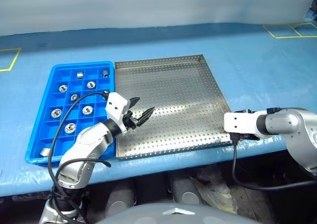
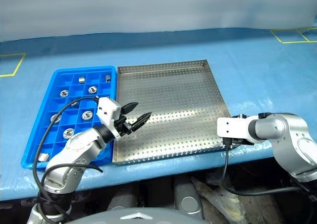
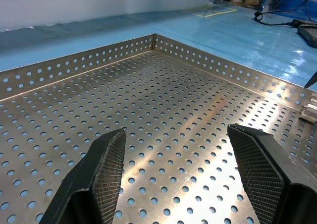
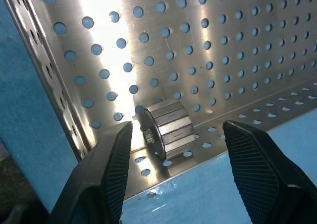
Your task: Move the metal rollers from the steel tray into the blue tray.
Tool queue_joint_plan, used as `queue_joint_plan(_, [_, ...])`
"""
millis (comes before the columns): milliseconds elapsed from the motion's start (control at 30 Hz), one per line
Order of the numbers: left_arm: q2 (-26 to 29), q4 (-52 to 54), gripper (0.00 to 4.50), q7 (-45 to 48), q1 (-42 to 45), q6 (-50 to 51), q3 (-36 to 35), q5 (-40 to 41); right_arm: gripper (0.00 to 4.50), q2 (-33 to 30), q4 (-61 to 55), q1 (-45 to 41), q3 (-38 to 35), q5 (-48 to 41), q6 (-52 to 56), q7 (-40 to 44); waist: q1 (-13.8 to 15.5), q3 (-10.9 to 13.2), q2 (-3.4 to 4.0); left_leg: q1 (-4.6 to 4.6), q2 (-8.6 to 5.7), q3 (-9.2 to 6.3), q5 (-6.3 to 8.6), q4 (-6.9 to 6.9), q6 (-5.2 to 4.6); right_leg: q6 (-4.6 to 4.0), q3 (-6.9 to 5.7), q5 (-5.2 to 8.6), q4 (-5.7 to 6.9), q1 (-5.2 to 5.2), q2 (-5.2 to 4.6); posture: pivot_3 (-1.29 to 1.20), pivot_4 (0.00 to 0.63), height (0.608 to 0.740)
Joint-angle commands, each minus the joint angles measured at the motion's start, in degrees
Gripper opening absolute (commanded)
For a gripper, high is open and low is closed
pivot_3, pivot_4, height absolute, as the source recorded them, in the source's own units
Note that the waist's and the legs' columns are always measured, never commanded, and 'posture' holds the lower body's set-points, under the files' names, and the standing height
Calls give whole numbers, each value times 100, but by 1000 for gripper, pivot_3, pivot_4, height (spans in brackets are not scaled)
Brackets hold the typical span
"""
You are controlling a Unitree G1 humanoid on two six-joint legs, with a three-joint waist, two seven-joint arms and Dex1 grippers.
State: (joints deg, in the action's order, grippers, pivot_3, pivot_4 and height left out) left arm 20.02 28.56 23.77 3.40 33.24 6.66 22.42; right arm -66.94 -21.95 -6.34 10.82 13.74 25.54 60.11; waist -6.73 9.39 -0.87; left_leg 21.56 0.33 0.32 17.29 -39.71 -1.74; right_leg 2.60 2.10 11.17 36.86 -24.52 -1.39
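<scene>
Now both end effectors gape empty: right end effector [image 4: 173,174] beside a ribbed silver metal roller [image 4: 167,128] in the perforated steel tray [image 1: 198,80], left end effector [image 3: 173,179] over it.

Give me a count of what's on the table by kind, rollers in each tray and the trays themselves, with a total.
Metal rollers in the blue tray: 9 in sight
Metal roller in the steel tray: 1
Trays: 2
Total: 12
</scene>
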Motion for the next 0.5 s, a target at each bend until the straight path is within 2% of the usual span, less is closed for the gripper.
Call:
queue_joint_plan(33, [22,295,3589,-13,29,-108,-113,-16,3089,83,232,-175,66,66,6,74,-1,0,0,0,0,3,1,-1,-1,0,4,0,0,-1,0,-187,150,740])
queue_joint_plan(133, [35,320,3589,-32,9,-105,-131,-14,2543,134,437,-257,174,112,-29,133,4,0,0,-2,-1,10,2,-6,-5,-1,13,-2,0,-1,0,-184,150,740])
queue_joint_plan(233, [43,352,3589,-49,-24,-101,-153,-14,1574,188,531,-329,206,159,-57,126,6,0,0,-2,-2,12,3,-7,-8,-3,16,-4,0,0,0,-184,150,740])
queue_joint_plan(267, [43,360,3589,-53,-32,-99,-158,-15,1411,212,544,-354,206,170,-59,116,4,0,0,-2,-2,12,3,-8,-8,-1,17,-5,0,0,0,-184,150,740])
queue_joint_plan(500, [48,384,3589,-70,-40,-94,-178,-12,1414,449,499,-478,111,156,-49,-38,2,0,0,-2,-2,20,6,-16,-13,4,25,-9,0,0,0,-171,150,740])
